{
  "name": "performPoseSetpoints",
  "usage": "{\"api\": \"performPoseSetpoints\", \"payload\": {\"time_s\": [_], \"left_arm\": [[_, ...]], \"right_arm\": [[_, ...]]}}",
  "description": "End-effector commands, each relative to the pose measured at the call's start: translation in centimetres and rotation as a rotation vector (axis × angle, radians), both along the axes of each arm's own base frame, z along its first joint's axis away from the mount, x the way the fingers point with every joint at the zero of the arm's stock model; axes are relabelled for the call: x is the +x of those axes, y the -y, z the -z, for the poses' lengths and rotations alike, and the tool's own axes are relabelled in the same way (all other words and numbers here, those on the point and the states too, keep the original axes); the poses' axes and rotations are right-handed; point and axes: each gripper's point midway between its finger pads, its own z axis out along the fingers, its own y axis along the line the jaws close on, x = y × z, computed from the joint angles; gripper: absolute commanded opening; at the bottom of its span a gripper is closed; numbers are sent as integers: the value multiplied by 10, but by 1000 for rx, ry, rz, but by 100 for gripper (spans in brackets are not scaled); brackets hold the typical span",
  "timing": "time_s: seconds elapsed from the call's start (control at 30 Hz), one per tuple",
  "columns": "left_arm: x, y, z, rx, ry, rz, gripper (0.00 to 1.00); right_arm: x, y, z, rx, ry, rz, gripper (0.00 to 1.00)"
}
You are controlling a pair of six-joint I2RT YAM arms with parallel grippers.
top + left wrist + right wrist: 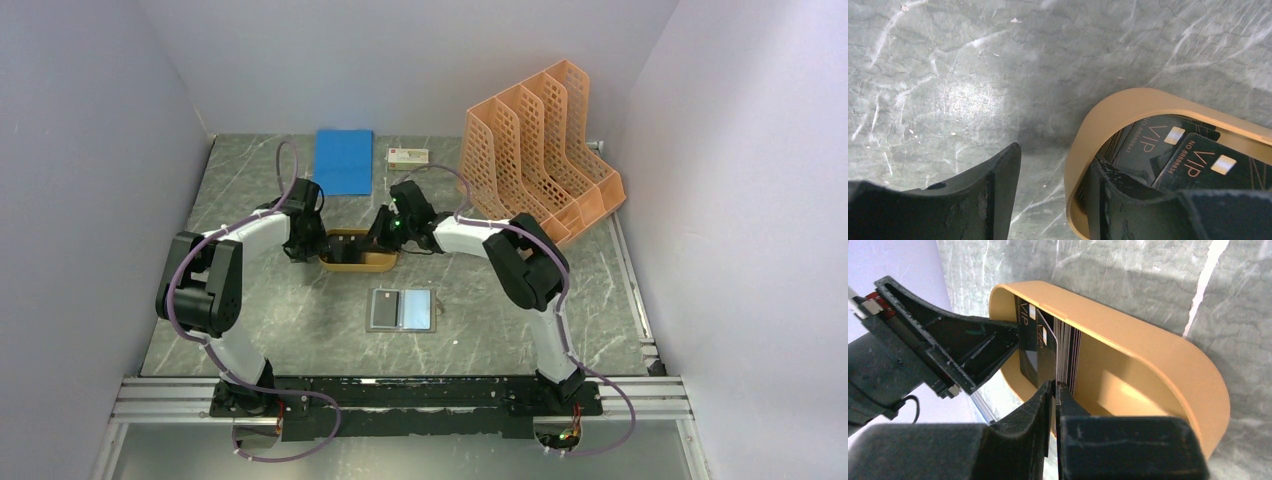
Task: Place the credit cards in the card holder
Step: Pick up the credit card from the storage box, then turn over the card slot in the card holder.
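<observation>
Several black credit cards (1155,142) marked VIP sit in an orange oval tray (1128,100). My left gripper (1055,155) stands open astride the tray's end wall, one finger (998,190) outside over the table and the other inside beside the cards. My right gripper (1054,385) is shut on the edge of one upright credit card (1037,357), next to the rest of the stack (1068,352) standing on edge. The card holder (402,310) lies flat on the table in front of the tray (358,262), apart from both grippers (305,245) (385,238).
An orange perforated file rack (540,150) stands at the back right. A blue notebook (343,160) and a small white box (408,156) lie at the back. Grey walls close in on the left, right and rear.
</observation>
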Motion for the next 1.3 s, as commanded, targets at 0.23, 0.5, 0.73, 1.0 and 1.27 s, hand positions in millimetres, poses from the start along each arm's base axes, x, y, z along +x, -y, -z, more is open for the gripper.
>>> {"api": "performPoseSetpoints", "payload": {"time_s": [0.23, 0.5, 0.73, 1.0, 1.27], "left_arm": [[-3, -7, 1, -1, -16, -32, 53], [8, 2, -30, -53, 42, -42, 62], [15, -7, -99, -38, 168, -92, 97], [-42, 38, -186, -167, 427, 168, 98], [-147, 165, -152, -333, 408, 511, 90]], "right_arm": [[-2, -3, -55, 140, -14, 17, 0], [-6, 0, -83, 184, -69, 51, 0], [-13, 26, -123, 126, 16, 99, 0], [-61, 123, -124, -142, 222, 138, 0], [-124, 200, -82, -308, 255, 123, 0]]}}
